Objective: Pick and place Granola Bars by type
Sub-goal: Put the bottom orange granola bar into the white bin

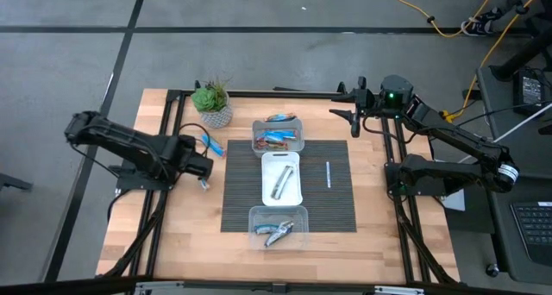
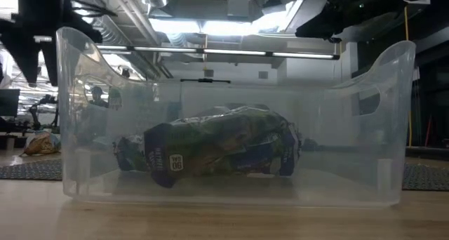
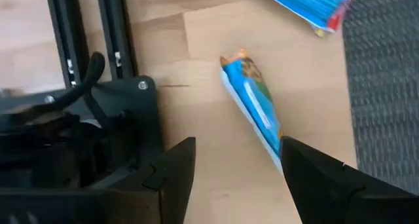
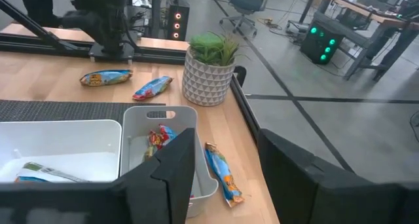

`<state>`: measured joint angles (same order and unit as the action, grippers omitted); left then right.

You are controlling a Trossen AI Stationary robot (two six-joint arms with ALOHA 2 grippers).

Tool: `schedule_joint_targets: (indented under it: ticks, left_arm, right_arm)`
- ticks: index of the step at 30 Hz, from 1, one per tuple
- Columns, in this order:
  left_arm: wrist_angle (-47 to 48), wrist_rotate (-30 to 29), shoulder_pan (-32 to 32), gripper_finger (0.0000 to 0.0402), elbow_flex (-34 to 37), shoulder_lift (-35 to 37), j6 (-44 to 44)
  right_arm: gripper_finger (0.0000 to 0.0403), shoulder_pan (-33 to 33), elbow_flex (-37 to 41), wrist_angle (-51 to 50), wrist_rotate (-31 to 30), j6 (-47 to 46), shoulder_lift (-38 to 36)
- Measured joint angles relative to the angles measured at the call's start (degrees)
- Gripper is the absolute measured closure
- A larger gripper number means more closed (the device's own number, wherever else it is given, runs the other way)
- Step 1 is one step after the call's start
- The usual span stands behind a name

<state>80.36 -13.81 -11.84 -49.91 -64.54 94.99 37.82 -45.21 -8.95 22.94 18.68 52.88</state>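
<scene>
Two blue granola bars lie on the wood at the mat's left edge: one with an orange end (image 1: 204,183) (image 3: 252,103) and one with a red end (image 1: 213,146) (image 3: 308,4). My left gripper (image 1: 207,167) (image 3: 239,165) is open well above the first bar. More bars lie in the far clear tub (image 1: 278,137), the white tray (image 1: 281,179) and the near clear tub (image 1: 278,227) (image 2: 224,152). One bar (image 1: 281,117) (image 4: 222,175) lies on the table behind the far tub. My right gripper (image 1: 348,116) (image 4: 226,165) is open and empty at the far edge. My left gripper stands over the orange-ended bar, which lies flat on the wood. The bar's near end (image 3: 275,149) lies well below one fingertip (image 3: 294,155). They do not touch.
A potted plant (image 1: 213,103) (image 4: 209,67) stands at the far left. A thin white stick (image 1: 328,174) lies on the dark mat (image 1: 332,204) right of the tray. Black frame rails (image 3: 118,34) run along the table's left and right sides.
</scene>
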Motion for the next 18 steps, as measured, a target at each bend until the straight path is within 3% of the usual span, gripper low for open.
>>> schedule_joint_targets:
  ticks: [12,18]
  left_arm:
    - [-12.5,-1.3,0.1,0.0181,10.4,1.3,7.8]
    - [-16.2,-1.7,1.6,0.0158,10.9,0.0,6.9]
  right_arm:
    - [0.0234,0.0,0.0,0.0,0.0,-0.2,0.0]
    - [0.0234,0.0,0.0,0.4,0.0,-0.2,0.0]
